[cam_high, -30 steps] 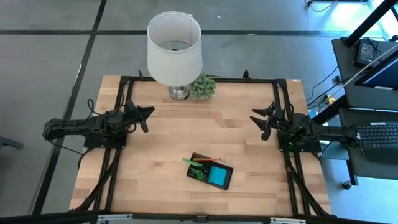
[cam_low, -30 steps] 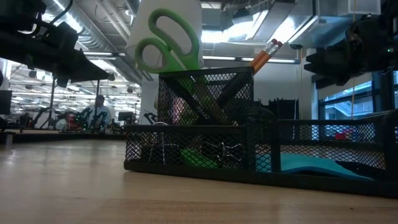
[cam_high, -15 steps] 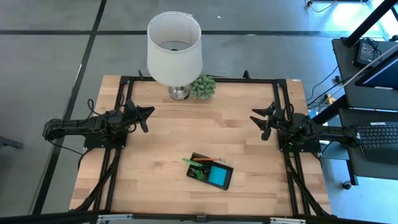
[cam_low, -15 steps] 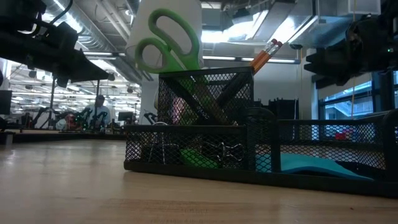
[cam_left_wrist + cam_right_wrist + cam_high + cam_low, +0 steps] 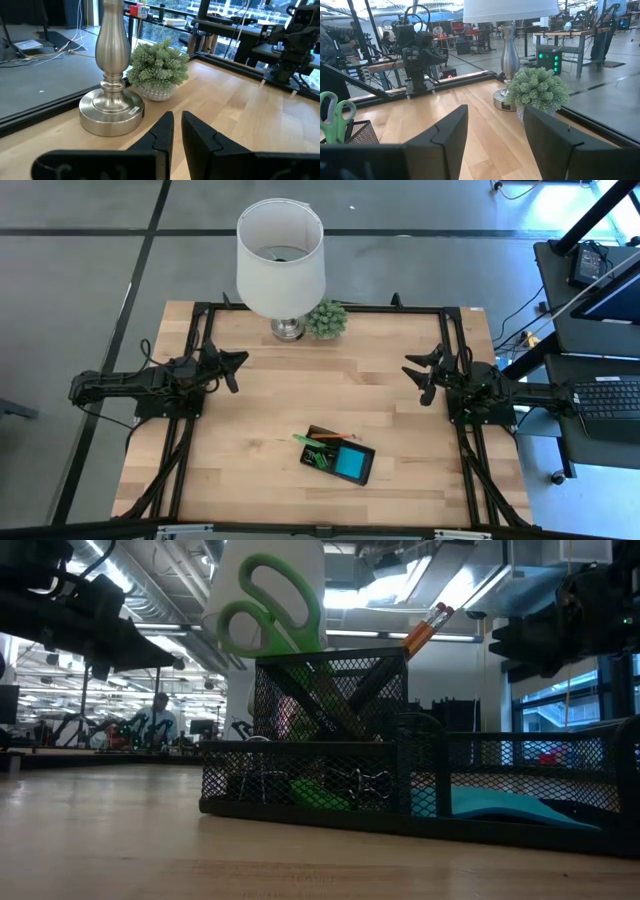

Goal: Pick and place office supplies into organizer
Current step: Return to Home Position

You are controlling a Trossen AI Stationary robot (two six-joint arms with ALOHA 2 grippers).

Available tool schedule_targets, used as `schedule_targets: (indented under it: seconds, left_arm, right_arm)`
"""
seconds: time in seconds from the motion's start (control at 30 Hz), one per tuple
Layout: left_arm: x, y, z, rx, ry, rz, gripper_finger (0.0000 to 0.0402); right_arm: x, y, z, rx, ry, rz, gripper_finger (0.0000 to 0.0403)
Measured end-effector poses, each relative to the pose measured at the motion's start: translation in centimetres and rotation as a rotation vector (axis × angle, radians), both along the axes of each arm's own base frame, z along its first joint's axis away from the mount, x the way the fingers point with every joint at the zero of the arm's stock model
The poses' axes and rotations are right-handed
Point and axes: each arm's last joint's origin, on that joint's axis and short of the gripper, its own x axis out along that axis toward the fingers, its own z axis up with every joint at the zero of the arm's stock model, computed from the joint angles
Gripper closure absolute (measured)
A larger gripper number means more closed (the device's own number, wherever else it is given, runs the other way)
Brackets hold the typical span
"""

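The black mesh organizer stands on the table near its front edge, between the two arms. In the low view its cup holds green-handled scissors and orange pencils upright. The blue sticky-note pad lies in a flat compartment. Black clips and a green piece lie in another. My left gripper is shut and empty at the table's left side. My right gripper is open and empty at the right side. Both are well away from the organizer.
A white lamp with a silver base and a small green plant stand at the table's far edge. Black frame rails run along the left and right sides. Bare wood lies around the organizer.
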Motion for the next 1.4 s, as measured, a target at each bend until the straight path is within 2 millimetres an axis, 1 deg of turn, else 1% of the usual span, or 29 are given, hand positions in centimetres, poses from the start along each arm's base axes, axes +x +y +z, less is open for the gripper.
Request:
schedule_targets:
  seconds: [0.4,0.63,0.83,0.97,1.13,1.4]
  left_arm:
    - [-0.1,0.2,0.1,0.0,-0.009,0.016,0.037]
    - [-0.6,1.6,0.1,0.0,-0.01,0.164,0.037]
    - [-1.4,3.1,0.1,0.001,-0.01,0.348,0.037]
    - [-1.9,3.7,0.2,0.007,-0.021,0.435,0.037]
    - [-2.2,4.0,0.2,0.009,-0.024,0.475,0.037]
    - [-2.2,4.0,0.2,0.008,-0.023,0.477,0.037]
  right_arm:
    - [0.0,0.0,0.0,0.0,0.0,0.0,0.021]
    - [0.0,0.0,0.0,-0.002,0.0,0.0,0.021]
    - [0.0,0.0,0.0,-0.001,0.0,0.0,0.021]
    - [0.0,0.0,0.0,-0.001,0.001,-0.001,0.021]
    - [0.0,0.0,0.0,-0.001,0.0,0.0,0.021]
    - [0.0,0.0,0.0,0.0,0.0,0.0,0.021]
